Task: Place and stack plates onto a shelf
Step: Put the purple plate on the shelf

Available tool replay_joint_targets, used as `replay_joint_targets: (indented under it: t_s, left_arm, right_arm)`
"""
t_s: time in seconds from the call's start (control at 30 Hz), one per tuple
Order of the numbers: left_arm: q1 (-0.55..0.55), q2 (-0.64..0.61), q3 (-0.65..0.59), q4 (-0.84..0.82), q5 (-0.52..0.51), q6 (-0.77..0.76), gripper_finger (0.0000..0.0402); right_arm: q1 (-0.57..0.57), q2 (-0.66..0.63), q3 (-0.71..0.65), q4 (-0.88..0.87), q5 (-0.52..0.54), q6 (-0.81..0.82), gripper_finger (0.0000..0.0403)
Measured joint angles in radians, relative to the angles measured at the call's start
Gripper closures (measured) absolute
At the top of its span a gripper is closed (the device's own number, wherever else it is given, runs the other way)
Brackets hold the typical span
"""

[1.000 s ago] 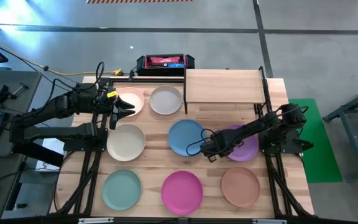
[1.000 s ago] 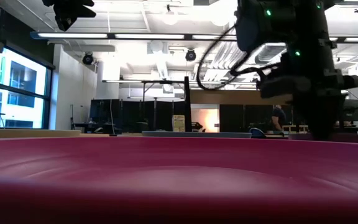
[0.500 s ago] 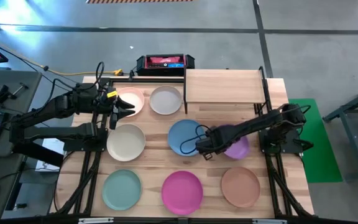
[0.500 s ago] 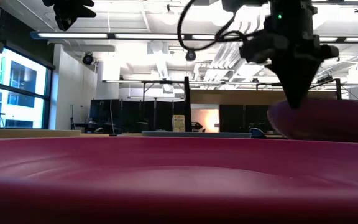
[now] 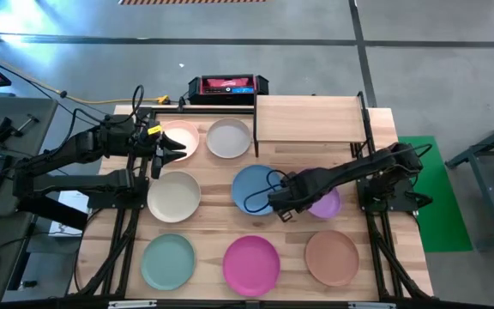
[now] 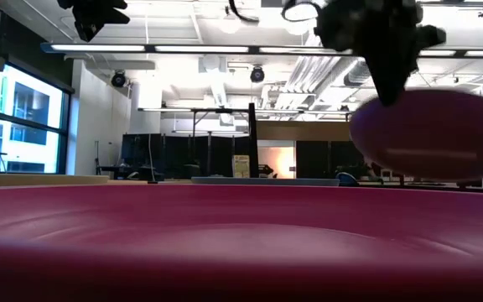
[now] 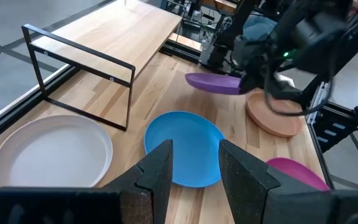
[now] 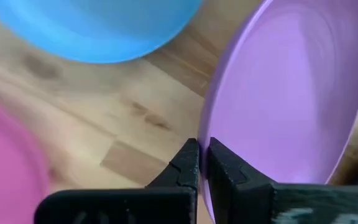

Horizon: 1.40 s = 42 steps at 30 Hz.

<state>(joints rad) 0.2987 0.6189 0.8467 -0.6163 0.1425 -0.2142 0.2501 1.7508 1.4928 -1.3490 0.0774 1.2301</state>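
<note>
right gripper [image 5: 286, 206] pinches the purple plate [image 5: 327, 204] by its rim, lifted off the table centre-right. seven other plates lie flat. one shelf [image 5: 307, 119] at 12 o'clock. left gripper [image 5: 168, 153] spread at 10 o'clock.

light: bright ceiling strips [image 6: 225, 52] | shadows: soft | blur: magenta plate [image 6: 225, 243] foreground

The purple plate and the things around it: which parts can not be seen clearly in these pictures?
- Purple plate: in the high view, the right arm covers much of it.
- Right gripper: its pinch on the rim shows only in the right wrist view.
- Magenta plate: in the low view, a blur filling the foreground, hiding the tabletop.
- Left gripper: in its wrist view, the finger bases are cut off.
</note>
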Motion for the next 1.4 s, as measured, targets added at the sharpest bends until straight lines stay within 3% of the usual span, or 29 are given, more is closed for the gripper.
replay_joint_targets:
  t_s: [0.27, 0.5, 1.1, 1.4]
  left_arm:
    - [0.000, 0.000, 0.000, 0.000, 0.000, -0.001, 0.0284]
    - [0.000, 0.000, 0.000, 0.000, 0.000, 0.001, 0.0284]
    - [0.000, 0.000, 0.000, 0.001, -0.002, 0.009, 0.0284]
    - [0.000, 0.012, 0.000, 0.001, -0.067, 0.008, 0.0284]
  right_arm:
    - [0.000, 0.000, 0.232, -0.217, 0.056, -0.016, 0.0403]
    - [-0.019, -0.003, 0.357, -0.221, 0.114, -0.078, 0.0403]
    - [-0.194, -0.008, 0.397, -0.222, 0.164, -0.405, 0.0403]
    - [-0.296, -0.095, 0.398, -0.223, 0.159, -0.515, 0.0403]
